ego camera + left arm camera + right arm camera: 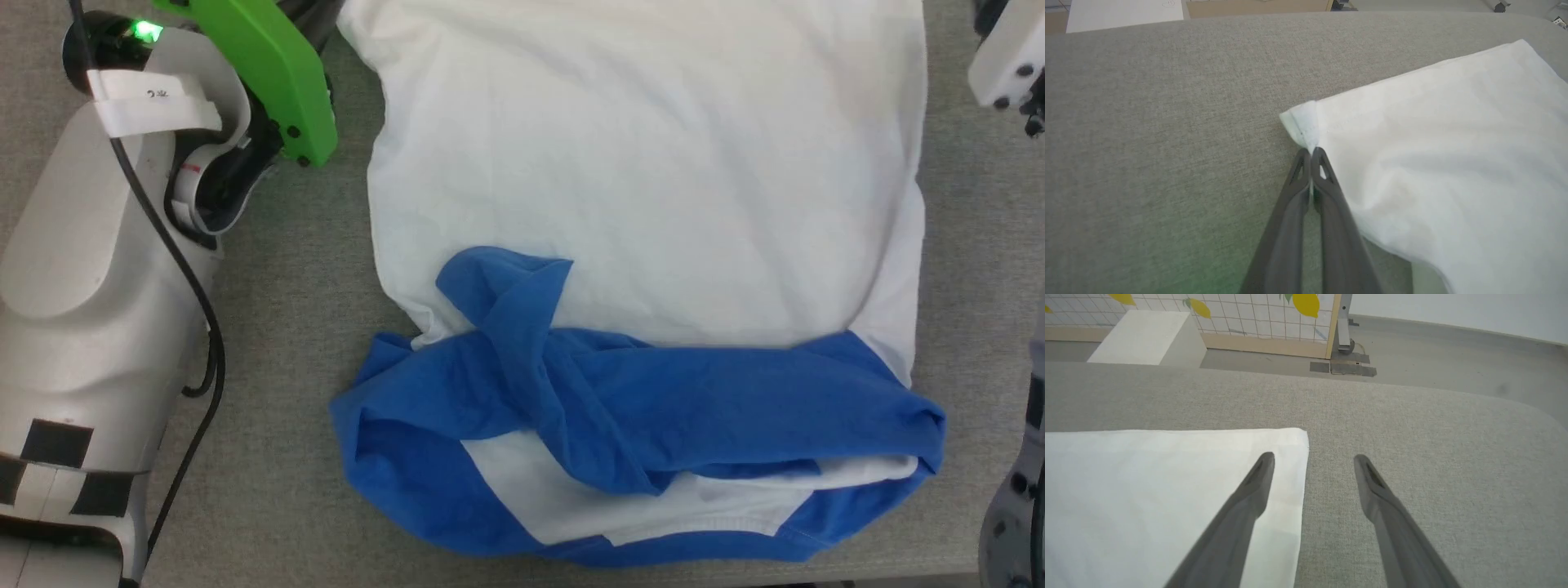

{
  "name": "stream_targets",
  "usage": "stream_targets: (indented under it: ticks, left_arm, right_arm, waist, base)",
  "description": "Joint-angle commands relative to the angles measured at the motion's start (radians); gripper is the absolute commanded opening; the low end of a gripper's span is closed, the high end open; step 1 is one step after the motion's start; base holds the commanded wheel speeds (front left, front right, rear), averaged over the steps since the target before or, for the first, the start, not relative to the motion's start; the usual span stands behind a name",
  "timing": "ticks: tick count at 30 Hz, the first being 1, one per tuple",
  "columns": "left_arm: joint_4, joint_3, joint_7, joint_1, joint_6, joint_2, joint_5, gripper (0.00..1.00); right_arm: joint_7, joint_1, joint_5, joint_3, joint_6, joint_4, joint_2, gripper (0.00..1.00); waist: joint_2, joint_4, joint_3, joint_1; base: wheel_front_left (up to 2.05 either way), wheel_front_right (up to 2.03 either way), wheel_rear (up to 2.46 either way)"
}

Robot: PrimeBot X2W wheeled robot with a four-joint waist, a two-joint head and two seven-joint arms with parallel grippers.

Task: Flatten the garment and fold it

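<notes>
Flattening stage: left jaws clamped on the shirt (pixel 645 163) at its far-left corner (pixel 1300 122), right jaws apart astride the far-right corner (pixel 1294 441), which probably needs pinching next.

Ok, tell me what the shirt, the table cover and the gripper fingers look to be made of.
Shirt: thin soft knit, likely cotton jersey; matte, it wrinkles and bunches at the blue sleeves. Table cover: grey woven fabric, coarse visible weave, matte. Fingers: dark, smooth, matte, probably moulded plastic or rubber.
</notes>
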Motion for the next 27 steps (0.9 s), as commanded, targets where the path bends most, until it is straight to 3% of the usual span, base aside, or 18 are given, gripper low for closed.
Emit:
stream_targets:
  ticks: [1,8,20,21,22,23,27]
  left_arm:
    - [0.000,-0.008,-0.009,-0.023,-0.006,-0.005,-0.008,0.00]
    - [0.000,-0.051,-0.023,-0.054,-0.007,-0.009,-0.025,0.00]
    - [0.007,-0.125,-0.061,-0.112,-0.007,-0.020,-0.068,0.00]
    - [0.010,-0.129,-0.065,-0.114,-0.007,-0.019,-0.071,0.00]
    - [0.014,-0.134,-0.068,-0.117,-0.007,-0.018,-0.075,0.00]
    - [0.017,-0.138,-0.072,-0.119,-0.007,-0.017,-0.079,0.00]
    - [0.033,-0.153,-0.085,-0.125,-0.007,-0.011,-0.095,0.00]
  right_arm:
    - [0.027,-0.034,-0.015,-0.005,-0.002,0.027,-0.001,1.00]
    - [0.076,-0.127,-0.084,-0.064,-0.002,0.139,0.017,1.00]
    - [0.060,-0.204,-0.169,-0.139,-0.002,0.249,0.027,0.98]
    - [0.063,-0.207,-0.170,-0.142,-0.002,0.256,0.030,0.65]
    - [0.065,-0.209,-0.171,-0.142,-0.002,0.263,0.032,0.23]
    - [0.066,-0.210,-0.171,-0.143,-0.002,0.267,0.033,0.00]
    - [0.060,-0.215,-0.176,-0.151,-0.002,0.278,0.035,0.00]
  waist:
    - [-0.0001,0.015,0.014,0.0000]
    - [-0.0001,0.046,0.044,0.0000]
    - [-0.0001,0.111,0.105,0.0000]
    - [-0.0001,0.114,0.106,0.0000]
    - [-0.0001,0.116,0.106,0.0000]
    - [-0.0001,0.118,0.106,0.0000]
    - [-0.0001,0.122,0.097,0.0000]
  base:
    - [0.00,0.00,0.00]
    - [0.00,0.00,0.00]
    - [0.00,0.00,0.00]
    - [0.00,0.00,0.00]
    - [0.00,0.00,0.00]
    - [0.00,0.00,0.00]
    - [0.00,0.00,0.00]
